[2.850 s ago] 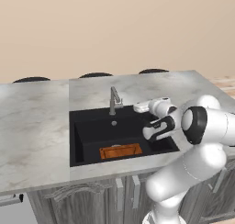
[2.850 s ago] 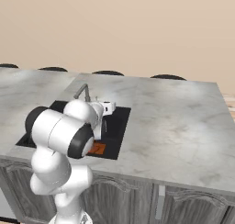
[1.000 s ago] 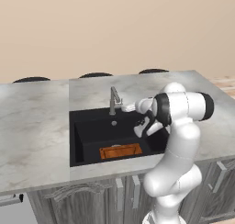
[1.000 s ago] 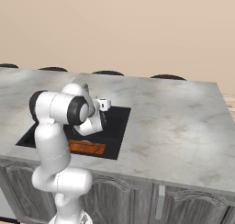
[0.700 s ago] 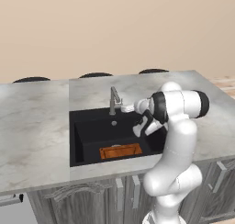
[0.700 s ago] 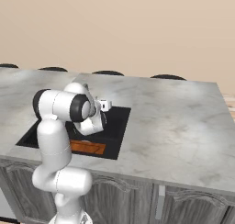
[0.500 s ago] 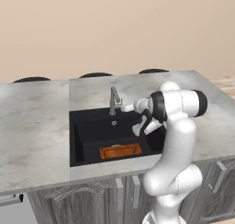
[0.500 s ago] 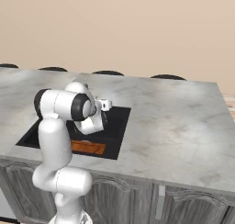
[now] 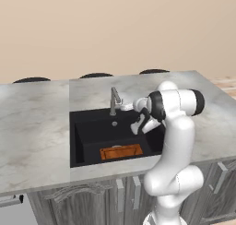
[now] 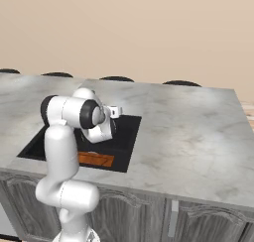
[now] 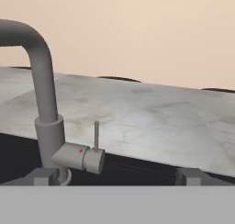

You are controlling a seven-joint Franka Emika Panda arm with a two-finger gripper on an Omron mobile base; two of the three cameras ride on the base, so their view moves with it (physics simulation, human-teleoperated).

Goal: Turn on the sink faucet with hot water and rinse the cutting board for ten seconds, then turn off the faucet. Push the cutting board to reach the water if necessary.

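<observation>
Pincer (image 11: 114, 176) released and empty, its two grey tips spread wide at the base of the hand view and levelled at the faucet (image 11: 43, 103), whose thin lever stands upright from the side barrel between them; judged purpose: the hand sits low over the rear of the sink (image 9: 87, 127) so the lever falls inside the open gap, ready for a sideways nudge toward the hot side, where a small red mark shows on the barrel. Faucet post vertical, its spout bending forward over the basin; no stream is visible, so the tap is judged off and the opening step not yet done. Cutting board (image 9: 120, 151) lies flat on the basin floor, close to the front wall, long axis running left–right along that wall, well apart from the spout and forward of the drain; judged likely to need a push rearward to meet the flow. Marble tabletop (image 9: 32, 122) frames the basin on all sides, with dark chair backs beyond its far edge
</observation>
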